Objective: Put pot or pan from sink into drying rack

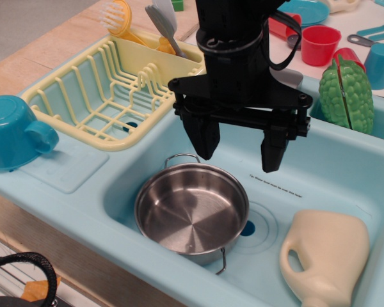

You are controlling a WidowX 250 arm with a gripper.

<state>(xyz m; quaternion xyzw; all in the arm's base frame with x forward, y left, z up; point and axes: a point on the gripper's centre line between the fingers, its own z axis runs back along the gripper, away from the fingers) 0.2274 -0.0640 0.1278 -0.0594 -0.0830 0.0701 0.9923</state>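
The shiny steel pot [191,210] with two wire loop handles sits upright in the light blue sink [326,173], left of the drain rings. My black gripper [239,148] hangs open and empty above the pot's far rim, one finger [203,137] on the left and one [274,150] on the right. The pale yellow drying rack [102,96] stands on the counter at the upper left, its slatted part bare, with utensils in its end compartment.
A cream plastic jug [326,259] lies in the sink at the lower right. A teal mug [13,132] sits on the left counter. A green toy vegetable [345,96], red and blue cups and plates stand behind the sink.
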